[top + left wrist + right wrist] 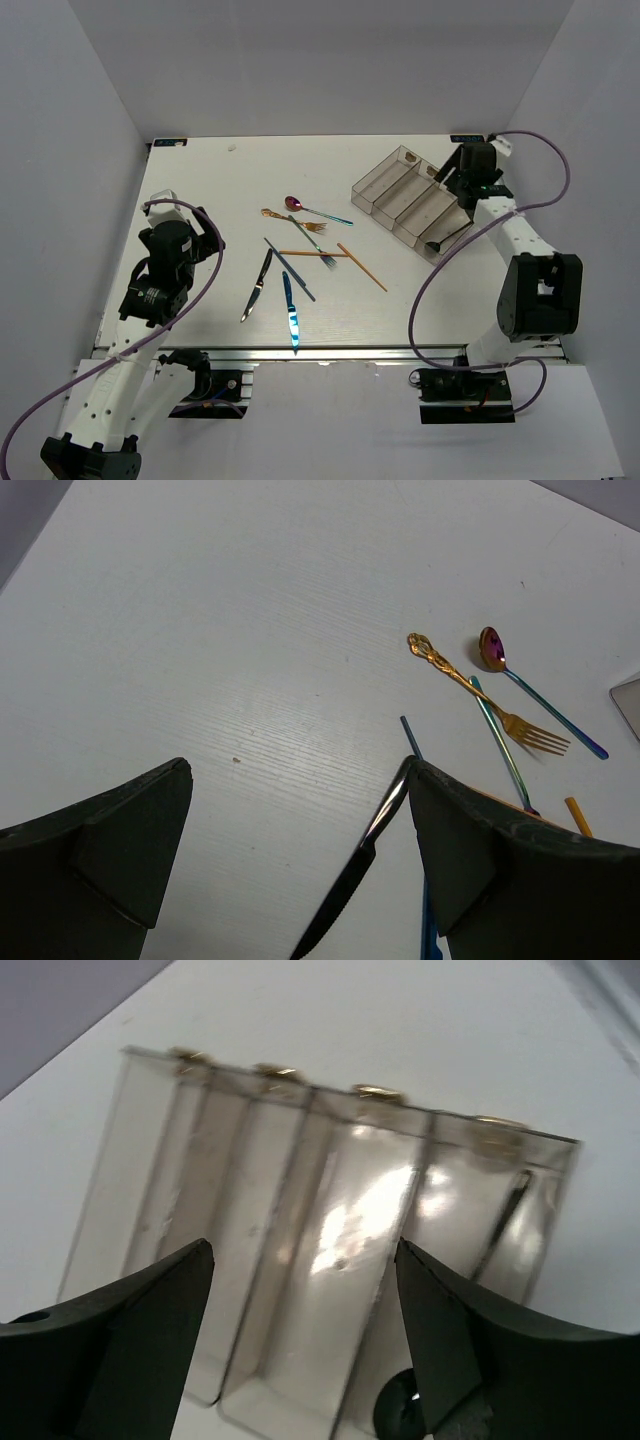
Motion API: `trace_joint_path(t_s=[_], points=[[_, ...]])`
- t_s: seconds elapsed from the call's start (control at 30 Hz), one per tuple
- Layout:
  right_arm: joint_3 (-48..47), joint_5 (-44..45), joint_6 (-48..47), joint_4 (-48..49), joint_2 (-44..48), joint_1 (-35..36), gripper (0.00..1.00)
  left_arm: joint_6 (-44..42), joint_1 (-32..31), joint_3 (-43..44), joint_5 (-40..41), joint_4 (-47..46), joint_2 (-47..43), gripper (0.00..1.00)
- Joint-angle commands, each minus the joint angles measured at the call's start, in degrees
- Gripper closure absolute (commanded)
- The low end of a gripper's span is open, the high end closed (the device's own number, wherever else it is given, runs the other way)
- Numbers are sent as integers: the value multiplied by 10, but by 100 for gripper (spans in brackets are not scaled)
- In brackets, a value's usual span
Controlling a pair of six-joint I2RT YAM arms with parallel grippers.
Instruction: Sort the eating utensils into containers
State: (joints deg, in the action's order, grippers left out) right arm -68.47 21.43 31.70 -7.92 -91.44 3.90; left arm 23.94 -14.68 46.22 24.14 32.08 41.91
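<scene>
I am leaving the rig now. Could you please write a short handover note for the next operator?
Left gripper: open, empty, high over the table, with the black knife below it.
Right gripper: open, empty, above the tray.
Done: one black utensil, seemingly a spoon, lies in an end compartment.
Left: the purple spoon, gold fork, blue knife, orange chopsticks and others lie loose on the table.
</scene>
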Motion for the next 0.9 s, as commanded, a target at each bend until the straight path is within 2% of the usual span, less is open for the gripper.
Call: trace_joint_path(t_s=[0.0, 0.03, 0.13, 0.2, 0.27, 0.3, 0.4, 0.43, 0.53, 0.6, 0.7, 0.87], points=[[-13, -125, -89, 68, 8, 44, 21, -6, 2, -2, 1, -7, 4, 2], [-18, -169, -110, 73, 6, 71, 20, -6, 2, -2, 2, -7, 5, 2], [-57, -226, -210, 94, -24, 143, 18, -5, 2, -2, 4, -6, 12, 2], [-121, -229, -273, 80, -73, 177, 18, -5, 2, -2, 5, -4, 14, 2], [-181, -241, -305, 17, -120, 214, 18, -5, 2, -1, 6, -4, 16, 2], [-249, -251, -314, -5, -172, 222, 18, -5, 2, -2, 6, -3, 16, 2], [-363, -286, -378, -102, -290, 253, 19, -5, 1, -2, 9, -3, 14, 2], [-440, -286, -405, -151, -348, 267, 19, -4, 2, -3, 9, -4, 14, 2], [-571, -258, -450, -217, -420, 296, 20, -5, 2, -2, 9, -5, 16, 2], [-587, -244, -473, -213, -454, 315, 23, -5, 2, -2, 7, -5, 19, 2], [-549, -220, -506, -168, -460, 333, 26, -5, 2, -2, 6, -4, 22, 2], [-546, -245, -504, -169, -483, 334, 38, -5, 2, -2, 6, -4, 22, 2]])
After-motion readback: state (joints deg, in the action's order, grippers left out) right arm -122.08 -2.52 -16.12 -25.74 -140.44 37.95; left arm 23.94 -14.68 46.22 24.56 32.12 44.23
